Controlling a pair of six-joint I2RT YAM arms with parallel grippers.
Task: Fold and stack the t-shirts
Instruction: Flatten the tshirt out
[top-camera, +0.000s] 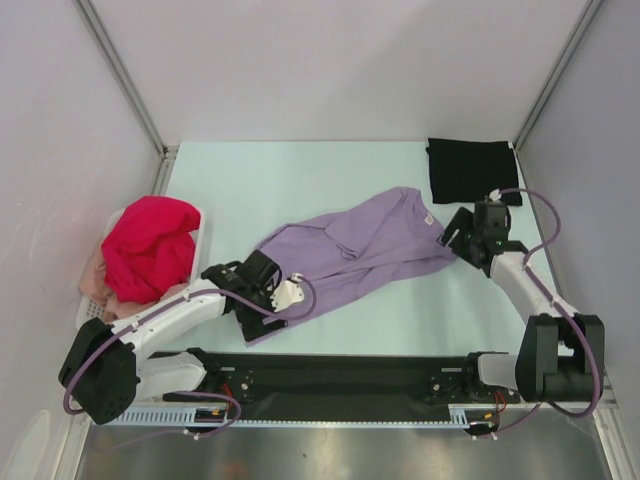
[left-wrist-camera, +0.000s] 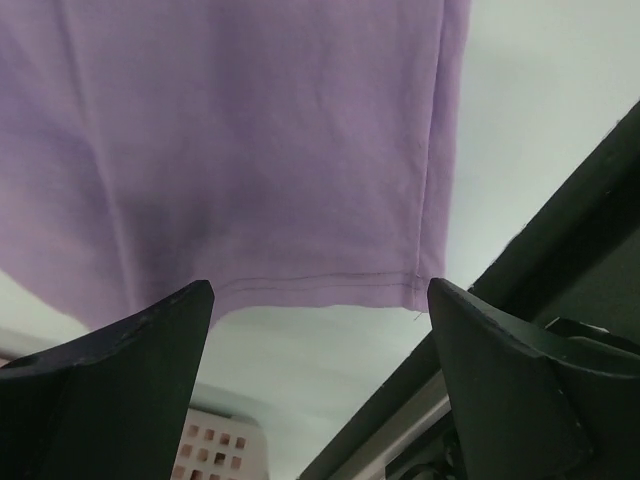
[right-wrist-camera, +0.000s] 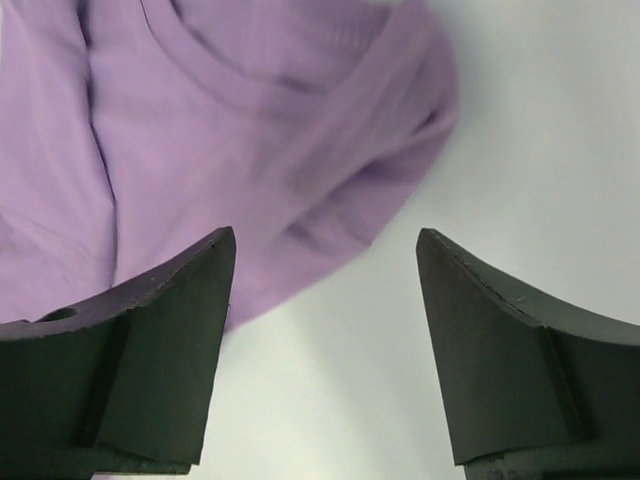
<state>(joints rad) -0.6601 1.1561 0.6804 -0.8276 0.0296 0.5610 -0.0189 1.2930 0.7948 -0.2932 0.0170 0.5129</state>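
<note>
A lavender t-shirt (top-camera: 350, 250) lies spread and rumpled across the middle of the table. My left gripper (top-camera: 268, 298) stands open at its near-left hem (left-wrist-camera: 300, 285), with bare table between the fingers (left-wrist-camera: 320, 295). My right gripper (top-camera: 456, 236) is open at the shirt's collar end (right-wrist-camera: 330, 200), which lies just ahead of its left finger, and nothing is held (right-wrist-camera: 325, 245). A black t-shirt (top-camera: 468, 168) lies folded square at the far right. A magenta-red t-shirt (top-camera: 150, 245) sits heaped in the basket on top of a pale peach-pink one (top-camera: 95, 278).
The white plastic basket (top-camera: 203, 238) stands at the left table edge and shows at the bottom of the left wrist view (left-wrist-camera: 215, 440). The black base rail (top-camera: 340, 375) runs along the near edge, close to the left gripper (left-wrist-camera: 560, 240). Grey walls close in the table.
</note>
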